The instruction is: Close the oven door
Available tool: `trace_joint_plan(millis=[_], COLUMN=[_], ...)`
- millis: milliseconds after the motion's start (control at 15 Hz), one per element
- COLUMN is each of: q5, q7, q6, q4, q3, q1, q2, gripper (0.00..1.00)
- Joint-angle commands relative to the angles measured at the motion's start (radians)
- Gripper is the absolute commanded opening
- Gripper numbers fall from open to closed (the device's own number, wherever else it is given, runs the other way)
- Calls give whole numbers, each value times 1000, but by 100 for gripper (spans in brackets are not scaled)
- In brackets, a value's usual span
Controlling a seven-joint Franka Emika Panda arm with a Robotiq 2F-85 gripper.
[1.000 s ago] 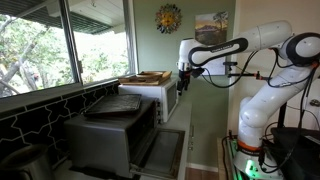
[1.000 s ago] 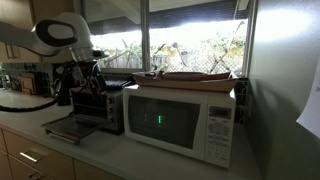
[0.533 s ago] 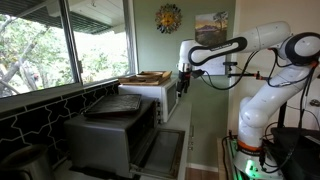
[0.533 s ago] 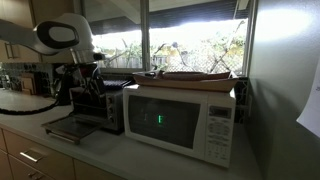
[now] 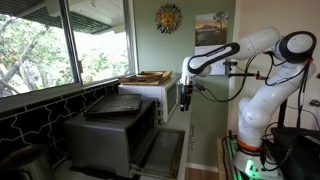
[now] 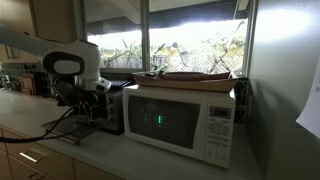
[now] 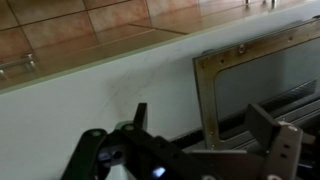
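The oven (image 5: pixel 112 132) is a dark grey box with a flat tray on top; it also shows in an exterior view (image 6: pixel 108 107). The oven door (image 5: pixel 166 153) hangs open, lying flat out over the counter. In the wrist view the door (image 7: pixel 272 72) shows as glass in a grey metal frame at the right. My gripper (image 5: pixel 185 100) is open and empty, above and beyond the door's free edge. In the wrist view its two fingers (image 7: pixel 205 125) straddle the door's frame corner without touching it. In an exterior view my arm (image 6: pixel 72 72) covers part of the oven.
A white microwave (image 6: pixel 180 120) with a wooden tray (image 5: pixel 146 77) on top stands next to the oven. The counter (image 7: pixel 90 105) is white with a tiled backsplash (image 7: pixel 70 25). Windows run behind the appliances. Cables hang from my arm.
My arm has lowered and swung toward the oven; the gripper dropped from the microwave's top level to about mid-height, closer to the open door.
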Motion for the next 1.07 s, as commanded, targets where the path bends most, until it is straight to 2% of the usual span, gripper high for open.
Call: trace_joint_plan(millis=[0, 67, 133, 333, 467, 733, 1000], q5=[160, 206, 134, 144, 265, 443, 586], q7=[-152, -191, -123, -134, -229, -414, -590], q6=[36, 29, 7, 7, -8, -18, -62], q4=[-78, -89, -57, -57, -63, -70, -41], q3=[-71, -82, -33, -32, -107, -182, -188], q1=[66, 81, 28, 30, 79, 109, 79], q2=[24, 38, 21, 29, 70, 177, 296], gripper=[100, 100, 100, 100, 100, 100, 100])
